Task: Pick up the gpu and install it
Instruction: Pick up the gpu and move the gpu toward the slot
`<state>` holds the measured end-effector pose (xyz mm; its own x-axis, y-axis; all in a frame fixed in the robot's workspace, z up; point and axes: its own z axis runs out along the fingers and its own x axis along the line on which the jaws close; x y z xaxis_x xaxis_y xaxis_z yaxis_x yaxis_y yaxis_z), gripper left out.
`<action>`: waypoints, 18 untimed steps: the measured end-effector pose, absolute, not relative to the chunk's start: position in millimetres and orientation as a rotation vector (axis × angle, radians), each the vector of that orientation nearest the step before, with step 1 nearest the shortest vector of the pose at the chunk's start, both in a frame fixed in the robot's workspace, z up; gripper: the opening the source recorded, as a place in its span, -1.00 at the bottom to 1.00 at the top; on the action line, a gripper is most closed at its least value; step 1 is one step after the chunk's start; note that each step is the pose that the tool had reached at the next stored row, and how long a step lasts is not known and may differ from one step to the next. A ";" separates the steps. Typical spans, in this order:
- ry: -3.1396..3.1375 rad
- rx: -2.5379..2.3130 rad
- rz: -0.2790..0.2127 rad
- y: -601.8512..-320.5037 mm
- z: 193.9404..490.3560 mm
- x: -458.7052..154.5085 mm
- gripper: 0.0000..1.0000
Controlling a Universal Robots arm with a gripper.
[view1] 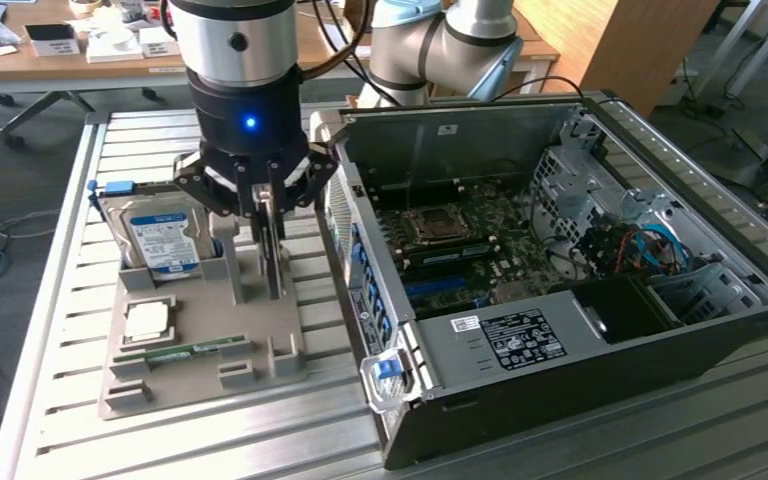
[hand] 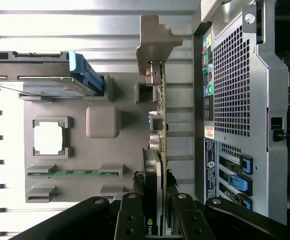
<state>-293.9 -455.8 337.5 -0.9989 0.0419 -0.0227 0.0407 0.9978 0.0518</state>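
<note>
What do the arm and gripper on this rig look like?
The arm has a silver-grey cylindrical wrist with a black dot, then a black collar with a glowing blue light. A joint behind carries a pale blue cap. The gripper is black, with jointed linkage fingers showing round pivot pins. A black cable runs alongside.

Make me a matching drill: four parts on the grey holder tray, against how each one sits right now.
Things:
1. gpu
2. hard drive
3. processor chip
4. memory stick

States:
A. lies flat in a square recess of the tray
B. stands on edge, clamped between the jaws of the gripper
C. stands in its slot, blue-white label showing
D. thin green strip on edge in two low slots

Pairs: 1-B, 2-C, 3-A, 4-D
</note>
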 end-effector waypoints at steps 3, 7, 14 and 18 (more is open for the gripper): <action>3.116 0.065 0.081 -455.8 341.0 -294.0 -0.47; 3.116 0.065 0.081 -455.8 347.3 -294.0 -0.47; 3.116 0.065 0.081 -455.8 359.9 -293.9 -0.47; 3.116 0.064 0.081 -455.8 368.7 -293.9 -0.47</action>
